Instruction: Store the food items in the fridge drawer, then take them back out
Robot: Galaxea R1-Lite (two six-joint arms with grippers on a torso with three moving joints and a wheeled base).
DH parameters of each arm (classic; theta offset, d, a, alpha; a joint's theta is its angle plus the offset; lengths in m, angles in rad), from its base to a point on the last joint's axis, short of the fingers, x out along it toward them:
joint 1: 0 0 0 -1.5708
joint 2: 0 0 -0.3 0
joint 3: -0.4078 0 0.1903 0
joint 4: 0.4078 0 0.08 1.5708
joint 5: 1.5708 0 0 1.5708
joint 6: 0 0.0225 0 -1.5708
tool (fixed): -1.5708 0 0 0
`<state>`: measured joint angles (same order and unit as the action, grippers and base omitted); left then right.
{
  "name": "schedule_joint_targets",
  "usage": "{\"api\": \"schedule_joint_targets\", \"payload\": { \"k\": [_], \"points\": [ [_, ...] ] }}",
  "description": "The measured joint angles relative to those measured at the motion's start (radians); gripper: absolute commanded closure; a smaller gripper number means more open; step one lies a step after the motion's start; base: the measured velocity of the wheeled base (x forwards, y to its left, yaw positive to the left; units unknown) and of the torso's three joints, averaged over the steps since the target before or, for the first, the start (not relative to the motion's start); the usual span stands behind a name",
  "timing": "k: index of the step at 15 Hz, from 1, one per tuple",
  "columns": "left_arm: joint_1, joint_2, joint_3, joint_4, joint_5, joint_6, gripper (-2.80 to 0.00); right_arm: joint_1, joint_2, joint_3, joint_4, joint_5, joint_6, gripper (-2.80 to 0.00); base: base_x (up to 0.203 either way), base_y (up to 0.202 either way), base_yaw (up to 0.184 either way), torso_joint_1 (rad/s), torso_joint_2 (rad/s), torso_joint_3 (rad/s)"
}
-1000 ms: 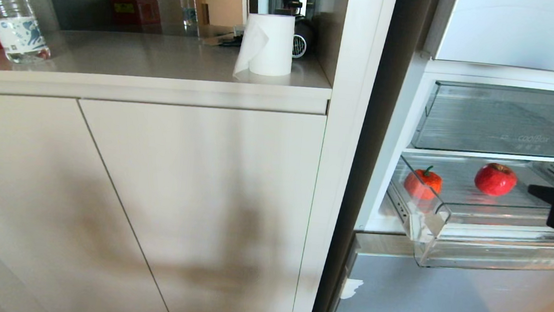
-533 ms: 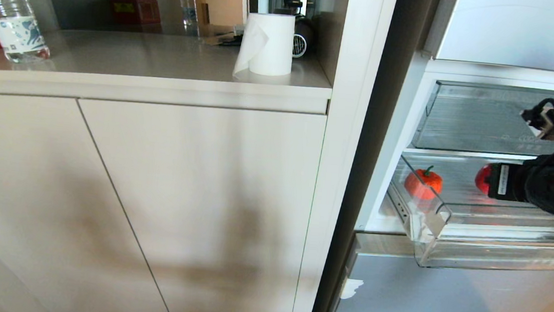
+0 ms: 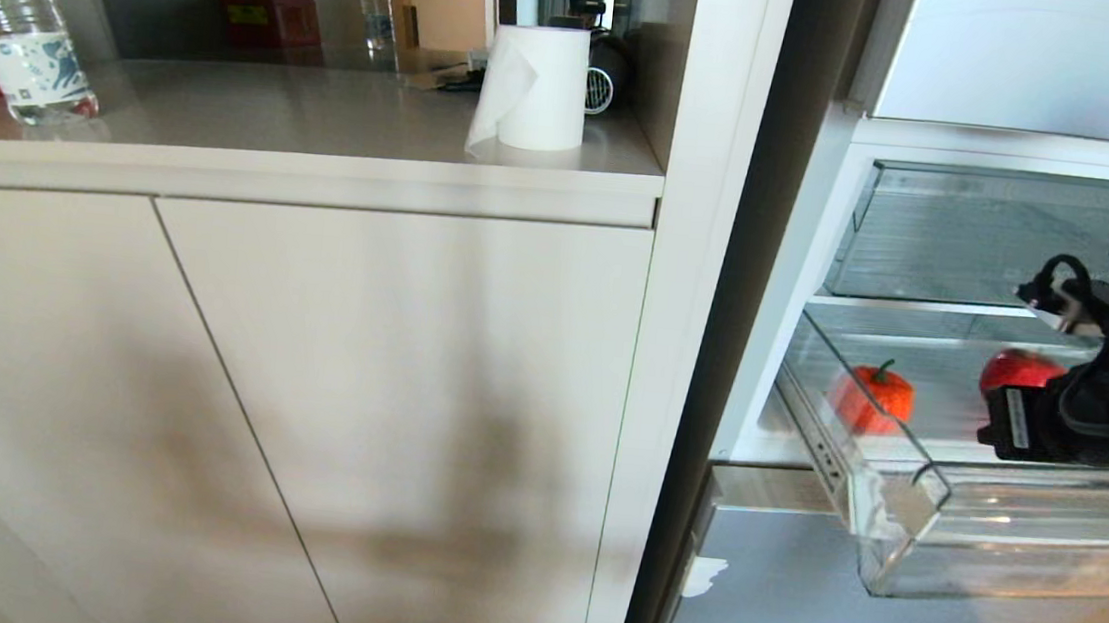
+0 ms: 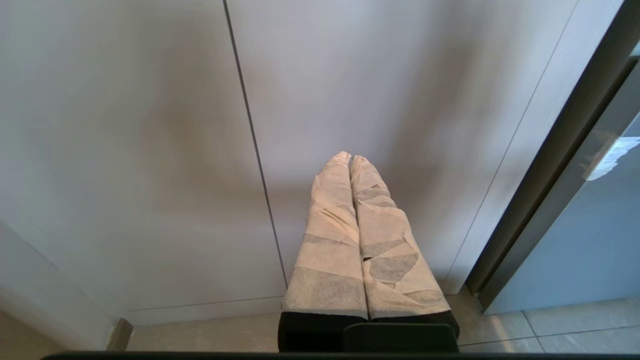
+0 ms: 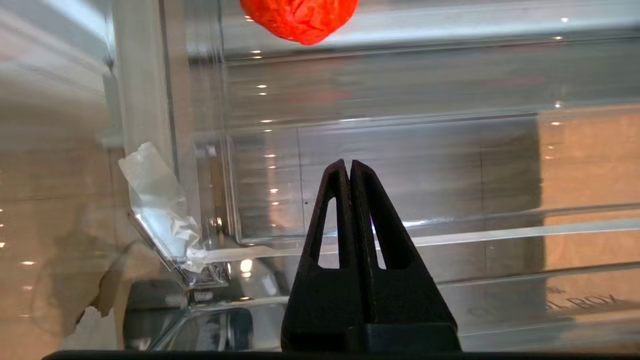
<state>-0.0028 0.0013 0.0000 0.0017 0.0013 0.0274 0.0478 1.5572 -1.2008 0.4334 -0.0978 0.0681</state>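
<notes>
Right gripper (image 5: 350,167), fingers pressed together and empty, hooks inside the fridge drawer (image 3: 907,528) front, seemingly to drag it out; pepper (image 3: 870,397) and round red fruit (image 3: 1016,370) sit inside.

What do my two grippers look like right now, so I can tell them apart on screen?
The left gripper has long tapered fingers wrapped in pale, worn tape over black bases. The right gripper is bare black plastic with triangular cut-outs; its black arm carries a looped cable and a white label.
</notes>
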Motion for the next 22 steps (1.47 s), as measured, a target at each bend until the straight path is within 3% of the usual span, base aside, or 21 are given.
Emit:
{"api": "schedule_joint_targets", "payload": {
  "k": [6, 12, 16, 18, 22],
  "points": [
    [-0.001, 0.0, 0.0, 0.0, 0.0, 0.0, 0.0, -0.051, -0.201, 0.108, 0.104, 0.026, -0.046, 0.0, 0.0, 0.0, 0.0, 0.0, 0.0, 0.0],
    [0.0, 0.0, 0.0, 0.0, 0.0, 0.0, 0.0, -0.074, -0.324, 0.225, 0.091, 0.027, -0.066, 0.0, 0.0, 0.0, 0.0, 0.0, 0.0, 0.0],
    [0.0, 0.0, 0.0, 0.0, 0.0, 0.0, 0.0, -0.075, -0.349, 0.225, 0.085, 0.032, -0.06, 0.0, 0.0, 0.0, 0.0, 0.0, 0.0, 0.0],
    [0.0, 0.0, 0.0, 0.0, 0.0, 0.0, 0.0, -0.075, -0.318, 0.216, 0.02, 0.046, -0.053, 0.0, 0.0, 0.0, 0.0, 0.0, 0.0, 0.0],
    [-0.001, 0.0, 0.0, 0.0, 0.0, 0.0, 0.0, -0.074, -0.183, 0.216, -0.239, 0.068, -0.015, 0.0, 0.0, 0.0, 0.0, 0.0, 0.0, 0.0]
  ]
}}
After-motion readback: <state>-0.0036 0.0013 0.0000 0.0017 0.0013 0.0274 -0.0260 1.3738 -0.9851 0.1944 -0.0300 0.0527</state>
